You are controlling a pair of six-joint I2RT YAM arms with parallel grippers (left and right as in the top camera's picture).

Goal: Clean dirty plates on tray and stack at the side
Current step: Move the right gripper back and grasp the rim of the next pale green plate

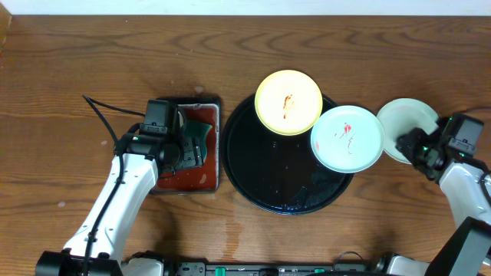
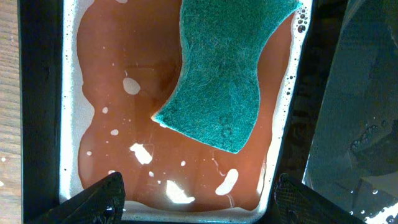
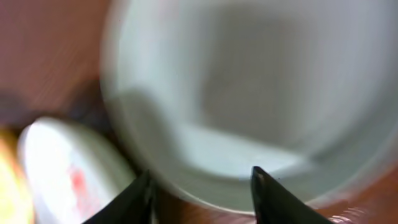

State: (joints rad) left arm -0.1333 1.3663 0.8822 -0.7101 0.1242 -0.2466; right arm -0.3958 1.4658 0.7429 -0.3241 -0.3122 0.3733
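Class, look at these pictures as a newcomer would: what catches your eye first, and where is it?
The glossy black tray dominates mid-table, with a red-smeared yellow plate on its far rim and a smeared light blue plate overhanging its right edge. At left, a green sponge lies in a small tray of reddish liquid.

The left arm [image 1: 115, 195] and right arm [image 1: 462, 184] are white tubes with chunky black joints. A thin black cable [image 1: 103, 119] loops off the left one. The fingertips [image 2: 99, 198] are black and pointy.
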